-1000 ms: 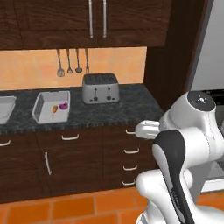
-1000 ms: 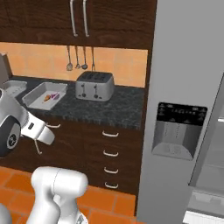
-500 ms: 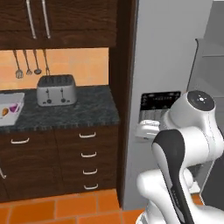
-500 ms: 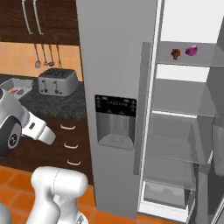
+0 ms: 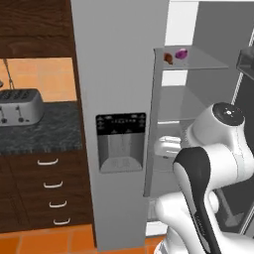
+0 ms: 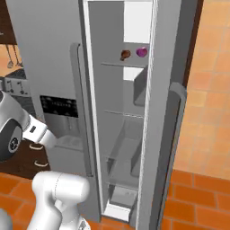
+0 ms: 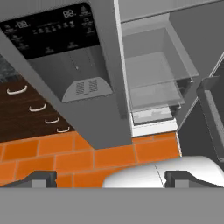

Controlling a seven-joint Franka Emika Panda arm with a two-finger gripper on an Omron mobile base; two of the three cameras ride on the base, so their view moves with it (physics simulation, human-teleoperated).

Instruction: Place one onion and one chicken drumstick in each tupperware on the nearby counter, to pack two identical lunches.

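My gripper (image 7: 109, 179) stands wide and empty before the open refrigerator (image 6: 117, 134), where one onion (image 6: 142, 51) and one chicken drumstick (image 6: 125, 55) lie side by side on the top shelf, unfetched and unpacked.

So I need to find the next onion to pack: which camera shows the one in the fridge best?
The right base view: the onion sits on the top fridge shelf beside the chicken drumstick, seen straight through the open door. The left base view shows it smaller, near the top edge. The hand view looks at lower shelves.
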